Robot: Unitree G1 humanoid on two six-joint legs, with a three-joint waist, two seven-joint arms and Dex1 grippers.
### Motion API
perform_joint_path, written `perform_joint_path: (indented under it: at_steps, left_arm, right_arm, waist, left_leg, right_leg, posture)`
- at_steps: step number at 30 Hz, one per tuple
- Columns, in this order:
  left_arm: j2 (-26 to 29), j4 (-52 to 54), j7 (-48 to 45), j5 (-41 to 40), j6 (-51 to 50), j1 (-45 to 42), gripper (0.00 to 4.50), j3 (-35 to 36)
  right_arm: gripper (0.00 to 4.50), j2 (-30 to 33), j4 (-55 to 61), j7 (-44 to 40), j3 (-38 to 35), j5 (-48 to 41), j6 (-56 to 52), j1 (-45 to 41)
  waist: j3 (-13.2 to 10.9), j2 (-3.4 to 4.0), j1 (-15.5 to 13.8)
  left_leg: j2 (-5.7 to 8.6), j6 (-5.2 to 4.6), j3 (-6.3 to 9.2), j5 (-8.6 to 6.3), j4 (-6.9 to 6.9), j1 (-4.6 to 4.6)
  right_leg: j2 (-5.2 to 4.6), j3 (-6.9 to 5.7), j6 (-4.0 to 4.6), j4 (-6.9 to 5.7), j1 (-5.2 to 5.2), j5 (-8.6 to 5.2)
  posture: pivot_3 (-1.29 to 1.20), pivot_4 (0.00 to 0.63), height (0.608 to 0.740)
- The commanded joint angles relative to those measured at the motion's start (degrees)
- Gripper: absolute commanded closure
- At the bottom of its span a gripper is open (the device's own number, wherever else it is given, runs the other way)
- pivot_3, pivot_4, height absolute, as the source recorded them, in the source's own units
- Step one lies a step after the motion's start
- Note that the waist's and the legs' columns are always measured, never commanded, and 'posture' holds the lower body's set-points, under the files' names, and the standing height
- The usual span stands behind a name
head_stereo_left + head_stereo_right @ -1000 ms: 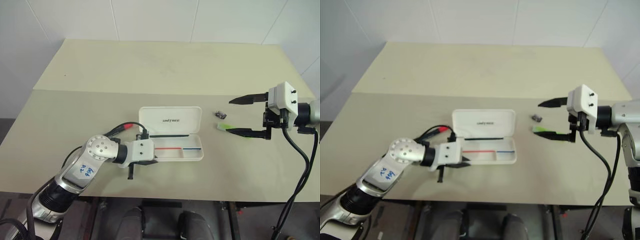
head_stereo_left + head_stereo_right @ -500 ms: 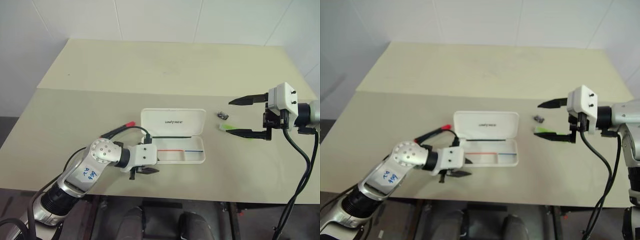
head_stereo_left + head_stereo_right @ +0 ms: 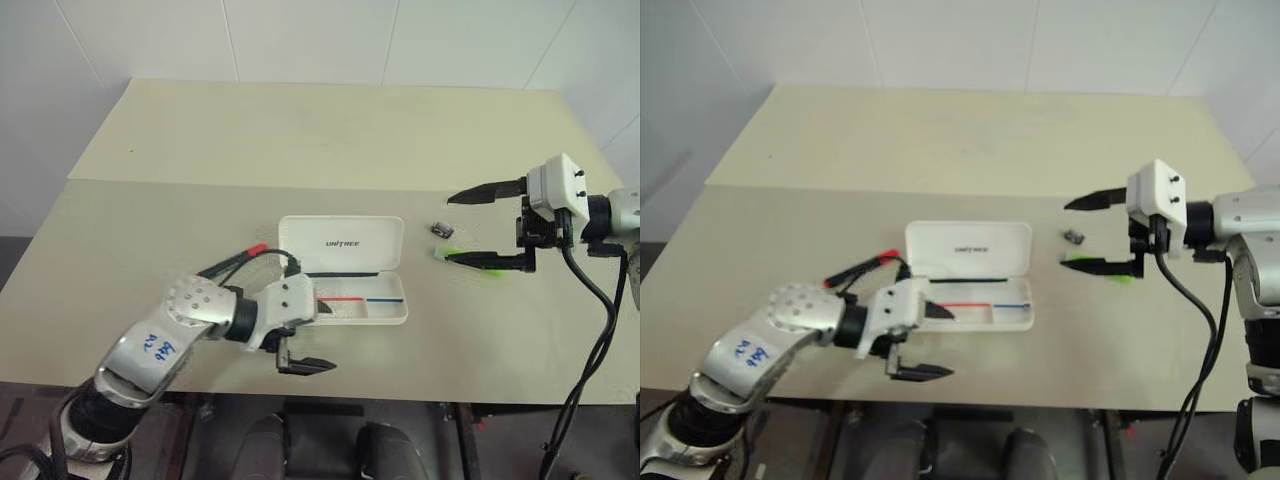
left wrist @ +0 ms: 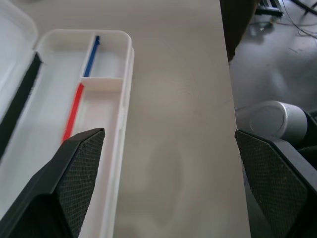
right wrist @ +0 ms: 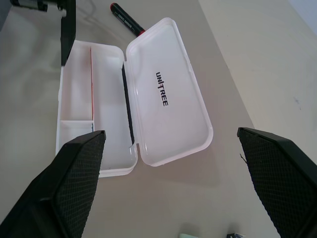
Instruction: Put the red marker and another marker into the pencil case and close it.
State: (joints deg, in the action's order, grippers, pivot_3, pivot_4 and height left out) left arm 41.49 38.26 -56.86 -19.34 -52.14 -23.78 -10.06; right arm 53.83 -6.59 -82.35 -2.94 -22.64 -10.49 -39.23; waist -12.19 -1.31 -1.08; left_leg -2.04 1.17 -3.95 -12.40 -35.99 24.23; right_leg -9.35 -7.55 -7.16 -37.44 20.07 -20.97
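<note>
Near the front edge of the beige table [image 3: 300,140], the left gripper [image 3: 305,340] hangs released and empty beside the flat white plastic pencil case [image 3: 355,300], open, its lid printed "UNITREE". The black-barrelled red marker [image 3: 235,261] lies just left of the lid; farther right, the right gripper [image 3: 478,225], also spread and empty, straddles the neon-green highlighter [image 3: 447,253] beside a small dark clip [image 3: 441,229]. A careless reach could shove the light case.

beige table [image 3: 300,150], white tiled wall [image 3: 300,40]

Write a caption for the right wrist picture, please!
Open white pencil case lying on the table, red marker beside its lid, seen between open gripper fingers.
</note>
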Motion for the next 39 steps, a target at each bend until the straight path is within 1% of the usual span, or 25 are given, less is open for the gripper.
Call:
perform_joint_path:
  at_steps: [1, 2, 5, 7, 8, 9, 11, 14, 17, 20, 23, 28, 32, 35, 39]
  left_arm:
    - [3.78, 5.87, 0.07, -5.79, -3.45, 1.91, 0.01, 10.79]
    - [5.48, 6.39, -0.46, -7.18, -3.75, 2.83, 0.01, 14.51]
    - [9.49, 4.18, -2.27, -12.45, -4.58, 3.75, 0.01, 29.34]
    - [11.8, -0.78, -1.56, -12.18, -3.34, 3.83, 0.01, 35.09]
    - [13.74, -3.66, -1.1, -10.14, -1.61, 4.46, 0.01, 35.67]
    - [16.04, -7.02, -0.11, -6.87, 0.79, 5.15, 0.01, 34.28]
    - [18.36, -14.96, 2.68, -1.27, 5.98, 4.32, 0.01, 29.52]
    - [18.36, -23.75, 4.78, 3.67, 12.75, 0.89, 0.01, 22.73]
    - [13.08, -33.55, 5.15, 6.31, 17.8, -5.81, 0.01, 15.13]
    - [9.51, -41.71, 3.88, 8.89, 22.83, -9.65, 0.01, 10.15]
    - [7.42, -47.89, 2.37, 10.76, 27.12, -12.02, 0.01, 6.75]
    - [6.1, -53.54, 1.2, 14.94, 32.05, -12.42, 0.01, 2.35]
    - [4.96, -54.37, 0.73, 16.61, 34.53, -10.71, 0.01, 0.52]
    - [4.74, -55.18, 2.31, 19.0, 36.02, -10.29, 0.57, -0.17]
    - [4.62, -54.99, 1.24, 18.22, 36.61, -10.58, 1.8, 0.63]
  right_arm:
    - [0.0, -0.43, -1.2, -1.46, 0.23, 0.06, 1.74, -2.33]
    - [0.0, -0.6, -1.54, -1.63, 0.49, 0.21, 1.9, -2.75]
    - [0.0, -0.73, -1.67, -2.3, 0.62, -0.1, 1.93, -3.28]
    - [0.0, -0.92, -0.17, -2.85, 0.01, -2.07, 0.58, -2.98]
    - [0.0, -1.04, 0.97, -3.02, -0.4, -3.34, -0.37, -2.78]
    - [0.0, -1.19, 2.0, -3.01, -0.74, -4.43, -1.17, -2.72]
    - [0.0, -1.36, 3.34, -2.46, -1.35, -5.91, -2.35, -2.91]
    - [0.0, -1.07, 4.04, -1.8, -1.45, -6.0, -2.51, -2.8]
    - [0.0, -0.65, 7.26, -1.12, -2.49, -7.35, -3.73, -1.46]
    - [0.0, -0.26, 10.16, -0.19, -3.09, -7.97, -4.65, -0.29]
    - [0.0, 0.27, 13.2, 0.78, -3.17, -8.17, -5.81, 0.81]
    - [0.0, 0.52, 17.61, 2.96, -3.3, -8.65, -8.07, 2.65]
    - [0.0, 0.64, 19.57, 3.99, -3.69, -8.98, -8.95, 3.87]
    - [0.0, 0.88, 20.9, 4.6, -4.1, -9.5, -9.57, 4.53]
    - [0.0, 1.03, 21.53, 4.91, -4.33, -9.64, -10.08, 4.83]
  waist:
    - [0.0, 0.0, 0.02]
    - [0.0, 0.0, 0.02]
    - [-0.01, 0.01, 0.07]
    - [0.0, 0.01, 0.09]
    - [0.0, 0.01, 0.07]
    - [-0.01, 0.01, 0.03]
    - [0.0, 0.02, -0.09]
    - [-0.01, 0.0, -0.29]
    - [-0.01, -0.02, -0.49]
    - [0.0, -0.04, -0.31]
    - [-0.01, -0.05, 0.32]
    - [-0.02, -0.07, 1.02]
    - [0.0, -0.07, 1.03]
    - [0.01, -0.07, 0.93]
    - [0.05, -0.04, 0.59]
  left_leg:
    - [0.0, 0.0, 0.0, 0.0, 0.0, 0.0]
    - [0.0, 0.01, 0.01, 0.0, 0.01, 0.0]
    - [-0.01, 0.01, 0.03, 0.0, 0.0, 0.0]
    - [-0.02, 0.02, 0.03, -0.01, 0.0, -0.01]
    - [-0.01, 0.02, 0.01, -0.02, 0.0, -0.03]
    - [-0.01, 0.03, 0.01, -0.02, 0.01, -0.03]
    - [0.01, 0.03, -0.01, -0.02, 0.04, -0.04]
    - [0.01, 0.02, -0.06, -0.08, 0.04, -0.02]
    - [0.02, 0.0, -0.1, -0.13, 0.01, 0.11]
    - [0.02, 0.0, -0.17, -0.13, 0.01, 0.21]
    - [-0.01, 0.0, -0.29, -0.12, 0.01, 0.22]
    - [-0.07, 0.0, -0.33, -0.13, 0.02, 0.21]
    - [-0.07, 0.0, -0.33, -0.13, 0.01, 0.19]
    - [-0.07, -0.01, -0.33, -0.13, 0.0, 0.15]
    - [-0.07, -0.01, -0.33, -0.13, -0.05, 0.02]
  right_leg:
    - [0.0, 0.01, 0.0, 0.0, 0.0, 0.0]
    - [0.0, 0.0, 0.0, 0.0, 0.0, 0.0]
    - [0.01, -0.02, 0.0, -0.01, 0.02, 0.0]
    - [0.01, -0.03, 0.0, 0.0, 0.01, 0.0]
    - [0.01, -0.02, 0.0, 0.0, 0.0, 0.0]
    - [0.01, -0.02, 0.0, 0.0, 0.0, 0.0]
    - [0.01, -0.01, 0.0, 0.0, 0.02, 0.0]
    - [0.01, 0.01, 0.0, -0.01, 0.06, 0.0]
    - [0.01, 0.02, -0.01, -0.02, 0.18, 0.0]
    - [0.02, 0.08, -0.04, -0.25, 0.31, 0.02]
    - [0.04, 0.18, -0.04, -0.32, 0.42, 0.02]
    - [0.09, 0.23, -0.04, -0.32, 0.44, 0.02]
    - [0.08, 0.23, -0.04, -0.32, 0.41, 0.02]
    - [0.07, 0.25, -0.04, -0.32, 0.36, 0.02]
    - [0.06, 0.27, -0.04, -0.28, 0.3, 0.02]
  posture:
    - [0.0, 0.15, 0.74]
    - [0.0, 0.15, 0.74]
    - [0.0, 0.15, 0.74]
    - [0.0, 0.15, 0.74]
    - [0.0, 0.15, 0.74]
    - [0.0, 0.15, 0.74]
    - [0.0, 0.15, 0.74]
    - [0.0, 0.15, 0.74]
    - [0.0, 0.15, 0.74]
    - [0.0, 0.15, 0.74]
    - [0.0, 0.15, 0.74]
    - [0.0, 0.15, 0.74]
    - [0.0, 0.15, 0.74]
    - [0.0, 0.15, 0.74]
    - [0.0, 0.15, 0.74]
